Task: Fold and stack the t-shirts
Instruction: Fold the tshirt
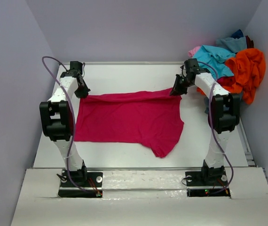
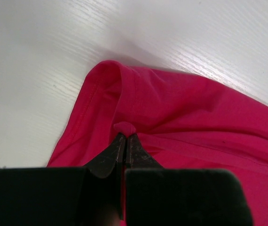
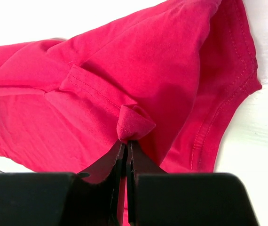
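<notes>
White table (image 1: 124, 75), left end effector (image 2: 125, 137) and right end effector (image 3: 126, 142) each pinching crimson t-shirt (image 1: 129, 117)

Two closed grippers hold the far edge of a crimson-magenta short-sleeved cloth t-shirt (image 1: 129, 120) on the white table (image 1: 124, 75).
The left gripper (image 1: 82, 92) pinches the shirt's far left corner and the right gripper (image 1: 177, 90) its far right corner. The cloth runs between the two sets of fingers as a slightly wrinkled edge and spreads flat on their near side, one sleeve jutting near-right. Just right of the right fingers sits a heap of crumpled t-shirts (image 1: 228, 63): orange shirt (image 1: 249, 68), turquoise shirt (image 1: 214, 59), pink shirt (image 1: 195, 50), dark blue shirt (image 1: 238, 34).
</notes>
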You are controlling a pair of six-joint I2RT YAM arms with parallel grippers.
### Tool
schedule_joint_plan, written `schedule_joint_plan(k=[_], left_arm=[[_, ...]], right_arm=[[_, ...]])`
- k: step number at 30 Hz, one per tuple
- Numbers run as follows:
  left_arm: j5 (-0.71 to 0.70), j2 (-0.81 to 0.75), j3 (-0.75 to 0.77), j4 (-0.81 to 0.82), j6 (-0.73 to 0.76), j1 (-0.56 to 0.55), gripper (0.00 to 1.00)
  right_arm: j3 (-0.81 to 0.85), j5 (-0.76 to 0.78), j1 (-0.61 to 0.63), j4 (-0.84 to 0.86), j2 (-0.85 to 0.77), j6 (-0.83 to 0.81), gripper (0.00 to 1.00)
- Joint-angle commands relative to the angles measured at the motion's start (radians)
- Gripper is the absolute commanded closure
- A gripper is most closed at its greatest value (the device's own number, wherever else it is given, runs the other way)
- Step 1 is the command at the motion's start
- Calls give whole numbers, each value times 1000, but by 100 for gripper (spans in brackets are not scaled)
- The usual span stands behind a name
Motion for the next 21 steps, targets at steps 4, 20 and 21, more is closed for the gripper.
schedule_joint_plan(k=[4,20,21], left_arm=[[-9,-73,-31,-4,-19,13,94],[28,-75,-57,-1,-34,32,94],[30,-76,-66,0,-36,32,94]], right_arm=[[-41,-15,4,10,-63,-8,93],[-116,14,4,-34,-108,-31,93],[-125,14,4,-33,-111,-32,93]])
